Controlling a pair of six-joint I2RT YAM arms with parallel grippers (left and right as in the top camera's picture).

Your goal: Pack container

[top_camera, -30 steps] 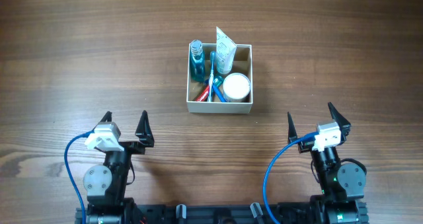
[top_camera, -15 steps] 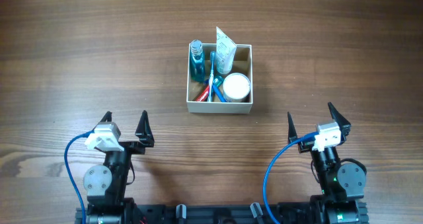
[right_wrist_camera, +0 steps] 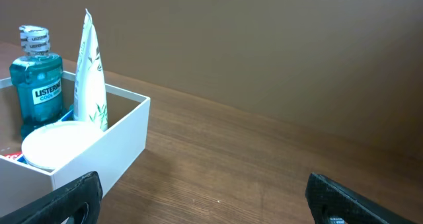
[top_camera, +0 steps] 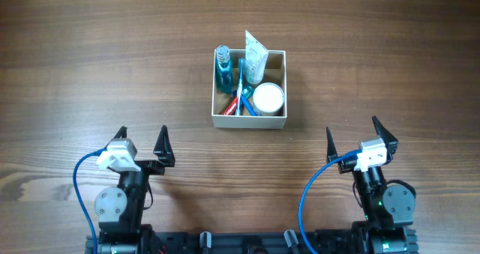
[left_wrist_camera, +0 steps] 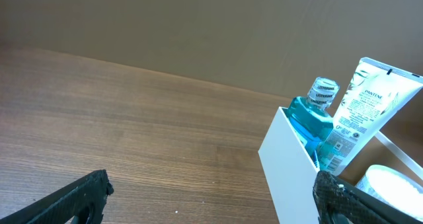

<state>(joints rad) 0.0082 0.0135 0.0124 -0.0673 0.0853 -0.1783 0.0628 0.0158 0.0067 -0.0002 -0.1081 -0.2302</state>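
The container (top_camera: 248, 121), a small square white box with tan inside, stands at the middle of the table. It holds a blue mouthwash bottle (top_camera: 223, 68), a white tube (top_camera: 254, 59), a round white jar (top_camera: 268, 98) and a toothbrush with a red-and-blue item (top_camera: 241, 95). It also shows in the left wrist view (left_wrist_camera: 285, 159) and the right wrist view (right_wrist_camera: 92, 158). My left gripper (top_camera: 142, 143) is open and empty near the front left. My right gripper (top_camera: 351, 138) is open and empty near the front right. Both are well short of the box.
The table is brown wood (top_camera: 90, 67). The arm bases and blue cables (top_camera: 81, 180) sit at the front edge. A plain brown wall shows behind the table in the wrist views.
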